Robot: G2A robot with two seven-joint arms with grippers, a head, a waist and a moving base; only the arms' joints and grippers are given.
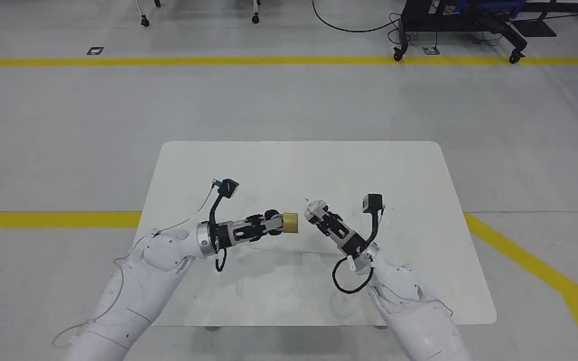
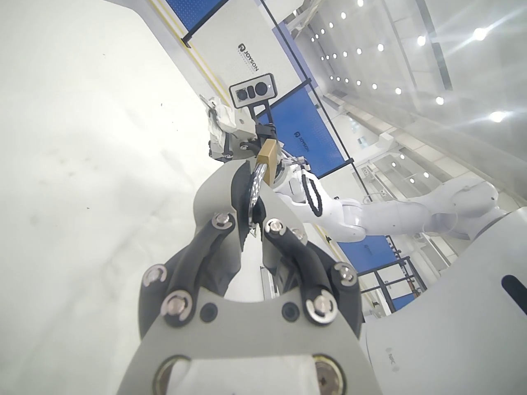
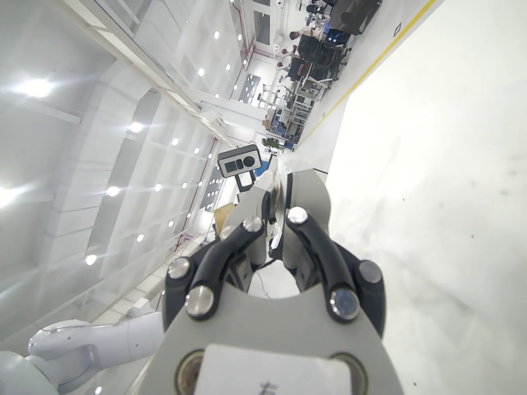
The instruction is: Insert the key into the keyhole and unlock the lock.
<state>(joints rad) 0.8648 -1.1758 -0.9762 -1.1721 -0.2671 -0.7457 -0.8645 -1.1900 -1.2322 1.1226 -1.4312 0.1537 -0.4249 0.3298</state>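
Lock and key setup, all happening over a big white desk with rounded corners and a few faint scuffs on it. Both arms come in from the near edge and meet roughly over the middle of the desk. The left tool is clamped narrow on the lock. In the left wrist view you can see its fingers pinching the shiny metal shackle, with the brass body sticking out past the fingertips toward the other arm. So the lock is up off the desk, lying more or less sideways and held in the air. The right tool sits just beside the brass end and points back at it at a slant. From the top view there looks to be a sliver of gap between them, but I honestly can't tell if anything is touching. Its fingers are squeezed nearly together on a thin flat piece that I take to be the key, with the tip poking out past the fingertips. It's too small and edge-on to make out any teeth, and I can't see the keyhole from any angle.
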